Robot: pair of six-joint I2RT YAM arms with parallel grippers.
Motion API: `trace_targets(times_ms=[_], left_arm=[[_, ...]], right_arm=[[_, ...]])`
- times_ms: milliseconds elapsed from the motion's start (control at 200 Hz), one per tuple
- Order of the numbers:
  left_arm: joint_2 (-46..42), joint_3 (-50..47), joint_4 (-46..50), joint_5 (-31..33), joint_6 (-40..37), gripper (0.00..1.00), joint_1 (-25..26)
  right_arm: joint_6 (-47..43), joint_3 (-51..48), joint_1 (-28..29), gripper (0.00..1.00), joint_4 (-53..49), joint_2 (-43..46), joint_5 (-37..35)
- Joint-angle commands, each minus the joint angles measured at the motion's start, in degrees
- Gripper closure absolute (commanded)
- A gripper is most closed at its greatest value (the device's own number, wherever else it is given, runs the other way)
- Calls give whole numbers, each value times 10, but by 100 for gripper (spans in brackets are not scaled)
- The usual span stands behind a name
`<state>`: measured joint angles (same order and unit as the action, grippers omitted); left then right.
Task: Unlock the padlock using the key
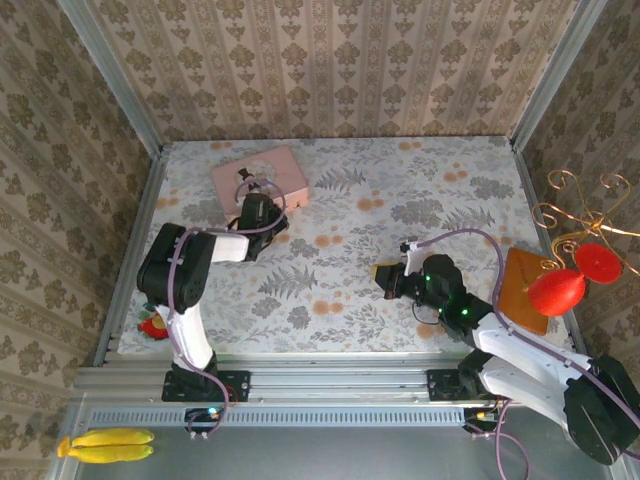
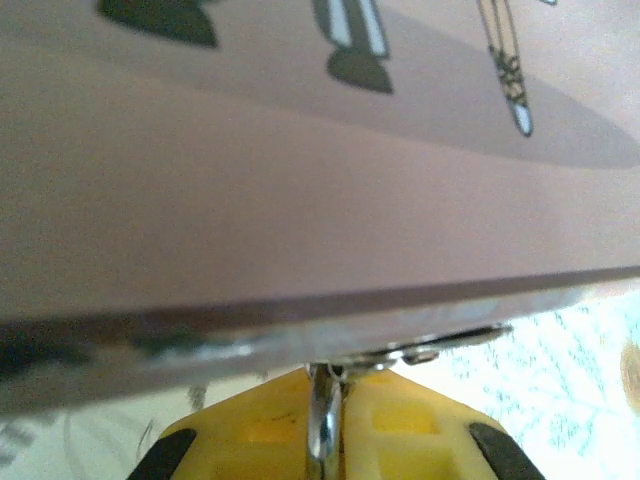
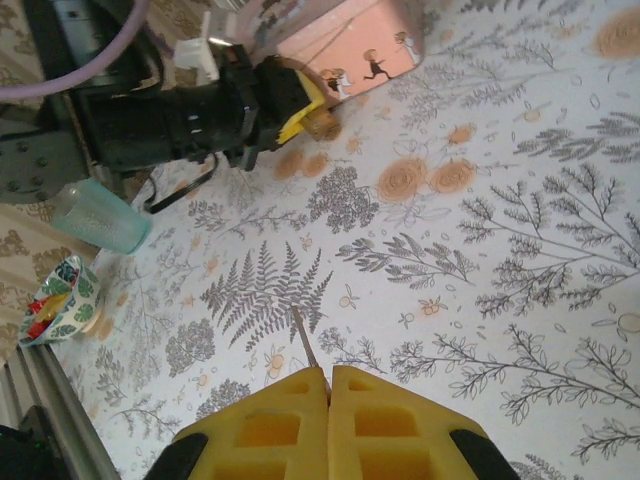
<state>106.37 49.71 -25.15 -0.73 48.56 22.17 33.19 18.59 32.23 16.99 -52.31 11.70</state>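
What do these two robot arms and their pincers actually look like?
Both arms are white tube-like links joined by bulky black joint housings, each trailed by a looping purplish cable. The left gripper and right gripper end in twin yellow pads moulded with square recesses, black at the corners. Small green lights glow on the right arm.

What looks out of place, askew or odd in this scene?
Nothing looks spilled or damaged. The pink tin sits askew to the edges of the table, and two bananas lie off it, on the grey ledge at the near left.
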Motion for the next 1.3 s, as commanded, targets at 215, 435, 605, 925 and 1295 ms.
trace_targets(times_ms=[215,435,605,925,1295], left_arm=[[-102,-42,70,-88,-67,96,58],[-122,-28,132,-116,-122,96,116],[-121,-13,151,-132,-162,96,163],[-101,-56,91,-211,-236,90,198],[-126,-118,68,-184,-295,69,200]], right_arm=[[127,36,-2,100,-52,-36,15],[179,18,-1,100,-58,-39,3],[180,19,0,100,-100,-11,-21],[191,25,0,100,-123,-12,-16],[194,47,1,100,-112,-36,-27]])
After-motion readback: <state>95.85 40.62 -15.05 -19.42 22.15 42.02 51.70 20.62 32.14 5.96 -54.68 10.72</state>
